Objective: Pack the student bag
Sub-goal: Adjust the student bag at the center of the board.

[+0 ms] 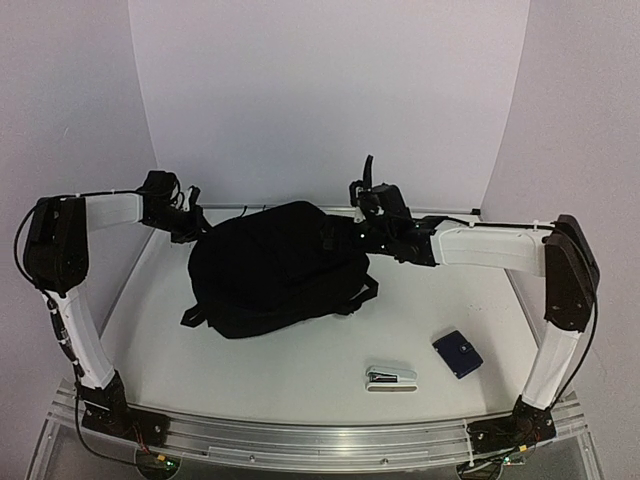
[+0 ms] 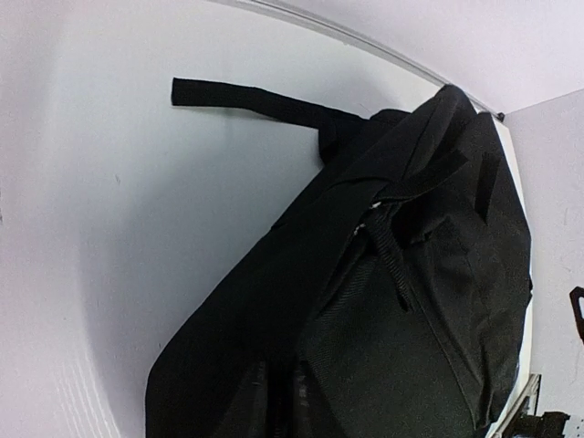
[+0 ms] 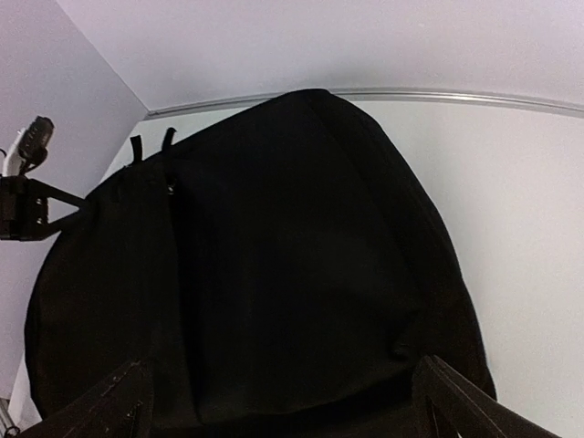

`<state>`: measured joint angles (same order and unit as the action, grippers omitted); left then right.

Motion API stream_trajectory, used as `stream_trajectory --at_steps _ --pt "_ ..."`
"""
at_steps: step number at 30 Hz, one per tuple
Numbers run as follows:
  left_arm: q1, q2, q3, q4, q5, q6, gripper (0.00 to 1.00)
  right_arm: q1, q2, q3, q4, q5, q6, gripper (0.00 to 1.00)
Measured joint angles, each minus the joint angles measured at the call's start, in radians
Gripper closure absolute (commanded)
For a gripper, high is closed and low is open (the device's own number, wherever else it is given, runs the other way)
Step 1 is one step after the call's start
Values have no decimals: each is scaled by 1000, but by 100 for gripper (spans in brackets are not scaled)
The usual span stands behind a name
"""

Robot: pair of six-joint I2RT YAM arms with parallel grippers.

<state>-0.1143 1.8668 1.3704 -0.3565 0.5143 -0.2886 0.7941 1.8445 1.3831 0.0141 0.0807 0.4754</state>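
Note:
The student bag [image 1: 275, 265], a large black soft backpack, lies in the middle of the white table with its straps trailing at the near side. My left gripper [image 1: 197, 230] is at the bag's far left edge. In the left wrist view its fingers [image 2: 278, 401] stand almost together, pinched into a fold of the bag's fabric [image 2: 420, 301]. My right gripper [image 1: 343, 235] hovers at the bag's far right end. In the right wrist view it [image 3: 287, 411] is wide open over the black fabric [image 3: 274, 237], with nothing between its fingers [image 3: 465, 401].
A silver stapler [image 1: 390, 377] and a small dark blue case [image 1: 457, 353] lie on the table near the front right. A loose black strap [image 2: 246, 99] stretches from the bag over the table. White walls close in the back and both sides.

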Motion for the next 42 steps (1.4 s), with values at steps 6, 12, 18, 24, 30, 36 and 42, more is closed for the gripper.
stream_trajectory --at_steps 6,12,18,24,30,36,42 --pt "0 35 78 -3 -26 22 31 -86 28 -5 -15 -94 -15 19" --pt "0 -117 -32 -7 -48 -15 23 -155 110 1 -16 -179 -53 28" --pt "-11 -353 -158 -13 -44 -87 30 -195 207 44 -27 -278 -96 58" --pt "-53 -507 -241 -14 -44 -150 46 -206 230 60 -7 -373 -90 99" --pt "-127 -576 -298 -36 -78 -223 40 -209 228 -2 68 -420 -30 100" --pt "-290 -576 -298 -36 -132 -290 30 -151 126 -138 107 -366 43 100" --pt "-383 -499 -290 -36 -214 -321 24 35 -1 -260 88 -190 161 100"
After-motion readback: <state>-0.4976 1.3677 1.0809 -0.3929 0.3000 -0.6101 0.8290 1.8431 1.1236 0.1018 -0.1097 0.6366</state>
